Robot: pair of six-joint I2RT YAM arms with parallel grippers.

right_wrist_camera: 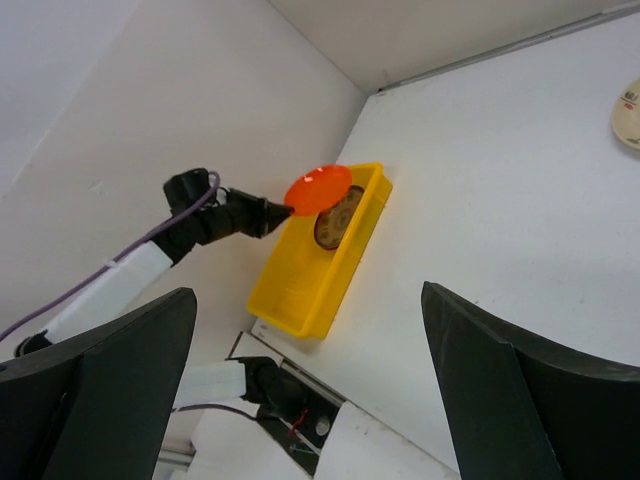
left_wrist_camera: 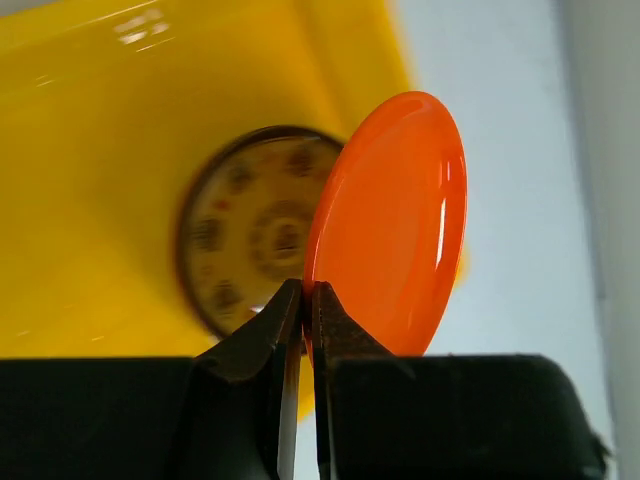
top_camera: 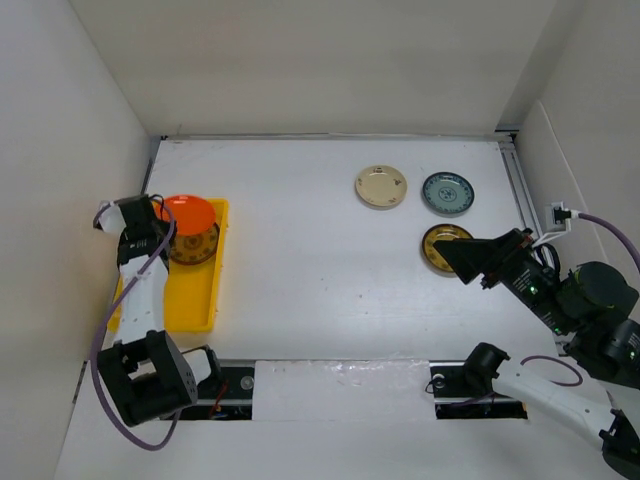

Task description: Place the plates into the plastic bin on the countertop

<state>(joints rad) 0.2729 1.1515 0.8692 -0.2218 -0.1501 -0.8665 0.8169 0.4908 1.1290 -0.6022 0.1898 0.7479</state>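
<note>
Here the left gripper (left_wrist_camera: 300, 298) is clamped on the rim of an orange plate (left_wrist_camera: 395, 225), tilted above the bin (top_camera: 190, 295) at 9 o'clock, where a brown plate (left_wrist_camera: 240, 240) lies. The right gripper (right_wrist_camera: 308, 300) stands wide open at 3 o'clock; a cream plate (top_camera: 381, 186) and a teal plate (top_camera: 447, 193) lie on the bench (top_camera: 310, 260) at 1 o'clock.

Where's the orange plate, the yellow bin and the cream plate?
orange plate (left_wrist_camera: 395, 230), left wrist view, middle of its shiny face.
yellow bin (top_camera: 190, 298), top external view, bare floor near its front end.
cream plate (top_camera: 381, 186), top external view, its centre.
</note>
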